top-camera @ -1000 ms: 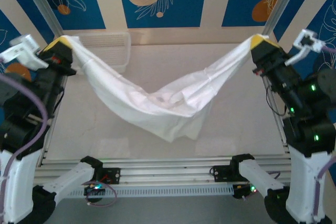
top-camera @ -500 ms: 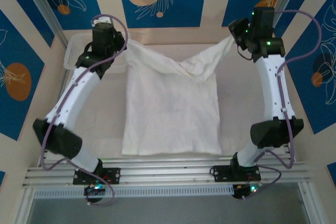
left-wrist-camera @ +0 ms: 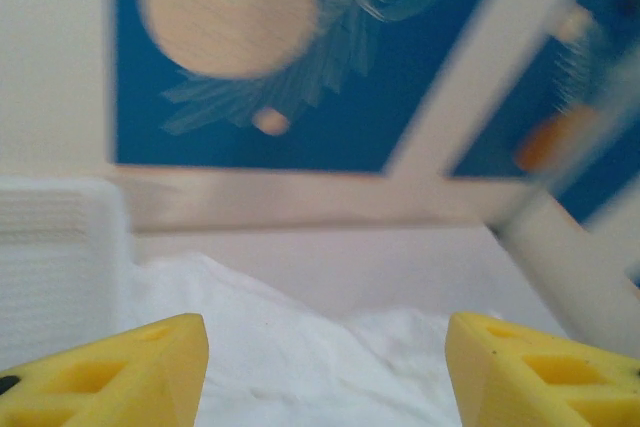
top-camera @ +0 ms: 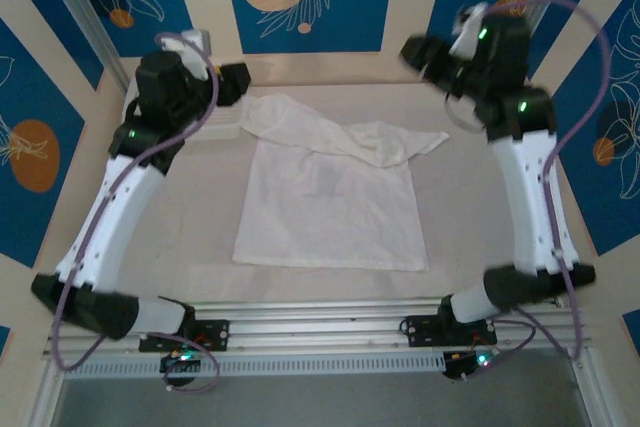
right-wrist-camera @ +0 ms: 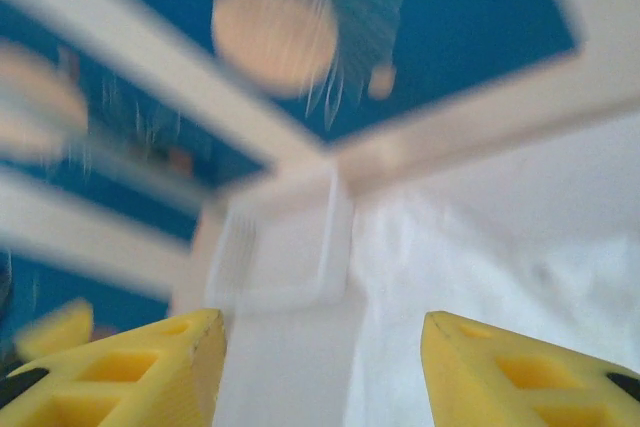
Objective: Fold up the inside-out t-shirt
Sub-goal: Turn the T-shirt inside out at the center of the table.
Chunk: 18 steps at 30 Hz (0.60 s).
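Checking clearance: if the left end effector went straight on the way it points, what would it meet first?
Probably the t-shirt, its white cloth lying just ahead of the open left end effector. Depth is unclear; passing above it, it would reach the table, then the back wall.

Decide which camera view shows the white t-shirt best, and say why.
Top external: the whole t-shirt lies spread out, its far end bunched. The left wrist view catches a rumpled patch; the right wrist view, a blurred stretch.
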### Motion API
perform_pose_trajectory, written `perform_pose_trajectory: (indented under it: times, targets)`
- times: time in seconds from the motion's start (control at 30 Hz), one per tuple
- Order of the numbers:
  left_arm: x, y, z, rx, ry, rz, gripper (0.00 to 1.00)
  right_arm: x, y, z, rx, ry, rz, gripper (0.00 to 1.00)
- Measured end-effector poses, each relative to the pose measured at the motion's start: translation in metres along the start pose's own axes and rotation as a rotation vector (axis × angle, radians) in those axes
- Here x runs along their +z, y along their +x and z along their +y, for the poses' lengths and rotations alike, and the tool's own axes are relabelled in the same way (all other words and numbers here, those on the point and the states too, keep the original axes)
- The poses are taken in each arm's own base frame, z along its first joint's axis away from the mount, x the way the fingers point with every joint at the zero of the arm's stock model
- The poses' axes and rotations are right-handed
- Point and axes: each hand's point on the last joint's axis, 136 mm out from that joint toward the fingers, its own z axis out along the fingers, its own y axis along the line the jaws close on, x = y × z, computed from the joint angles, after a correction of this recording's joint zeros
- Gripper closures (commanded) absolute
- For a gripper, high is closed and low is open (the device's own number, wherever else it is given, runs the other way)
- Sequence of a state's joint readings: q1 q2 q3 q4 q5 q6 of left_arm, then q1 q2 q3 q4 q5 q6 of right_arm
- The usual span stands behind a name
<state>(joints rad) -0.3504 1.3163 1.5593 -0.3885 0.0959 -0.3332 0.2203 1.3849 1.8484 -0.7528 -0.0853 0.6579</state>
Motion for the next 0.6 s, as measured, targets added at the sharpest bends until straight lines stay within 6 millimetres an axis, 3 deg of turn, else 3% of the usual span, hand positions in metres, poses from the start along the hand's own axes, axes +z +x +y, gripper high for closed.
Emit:
perform_pose_trajectory:
  times: [0.1,0.17,0.23,0.33,0.43,0.5,0.6]
  targets:
    - [-0.013,0.061,-0.048,0.084,0.16,0.149,0.29,-0.015,0.103,-0.013,-0.028,0.002,0.178,0.45]
    - [-0.014,0.112,-0.066,0.138,0.229,0.279,0.26,-0.023,0.147,-0.036,0.006,0.067,0.253,0.45]
    - [-0.016,0.174,-0.071,0.188,0.271,0.433,0.22,-0.028,0.194,-0.065,0.058,0.174,0.357,0.45]
    - [-0.028,0.245,-0.067,0.266,0.31,0.618,0.13,-0.032,0.257,-0.113,0.169,0.391,0.516,0.45]
    - [-0.044,0.286,-0.073,0.395,0.389,0.707,0.03,-0.043,0.32,-0.17,0.312,0.662,0.675,0.44]
    - [-0.055,0.3,-0.084,0.49,0.459,0.715,0.01,-0.056,0.349,-0.2,0.394,0.813,0.734,0.42]
    - [-0.068,0.31,-0.098,0.604,0.551,0.683,0.01,-0.072,0.372,-0.233,0.524,0.966,0.743,0.36]
